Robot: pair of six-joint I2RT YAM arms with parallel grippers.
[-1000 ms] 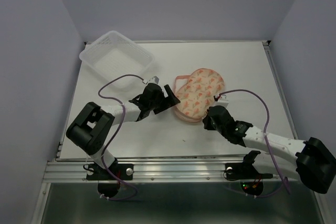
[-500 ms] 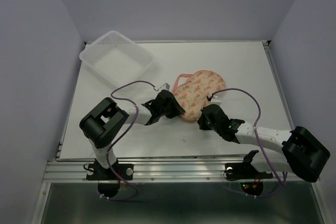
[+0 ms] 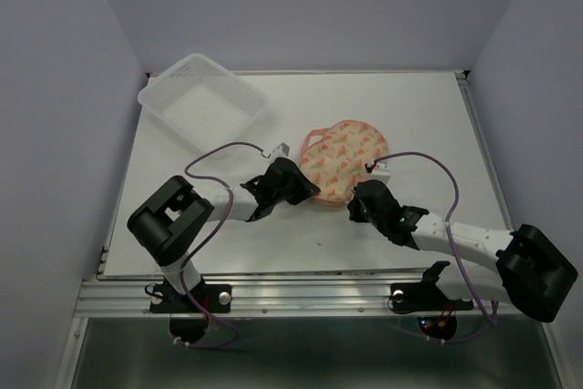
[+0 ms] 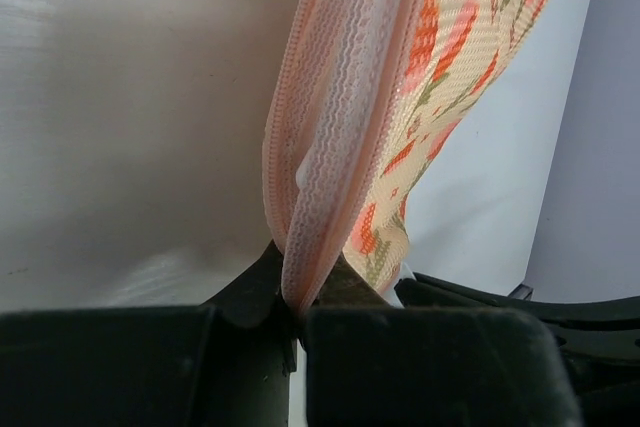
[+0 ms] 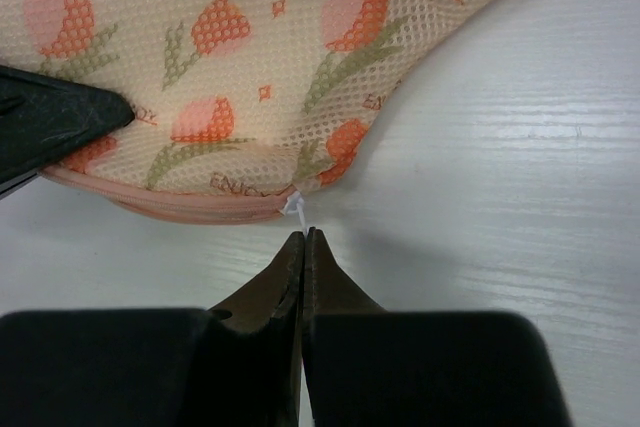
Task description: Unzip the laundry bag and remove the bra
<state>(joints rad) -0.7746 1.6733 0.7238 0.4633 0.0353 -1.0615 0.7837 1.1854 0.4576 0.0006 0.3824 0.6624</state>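
Both arms reach low and inward to the laundry bag (image 3: pixel 348 148), which lies mid-way on the surface (image 3: pixel 419 107). The left tool (image 4: pixel 297 309) is clenched on its pink zipper rim (image 4: pixel 330 97); the right tool (image 5: pixel 304 239) is clenched shut, tips at the bag's edge. The small lettering on the mesh reads "ENJOY".

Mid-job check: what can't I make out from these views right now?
Bra: in no view; laundry bag fabric hides any contents.
Zipper slider: top view, left gripper and right gripper cover the near rim.
White tab at right fingertips: right wrist, too small to tell if pinched.
Zipper's length: left wrist, cut off by frame edges.
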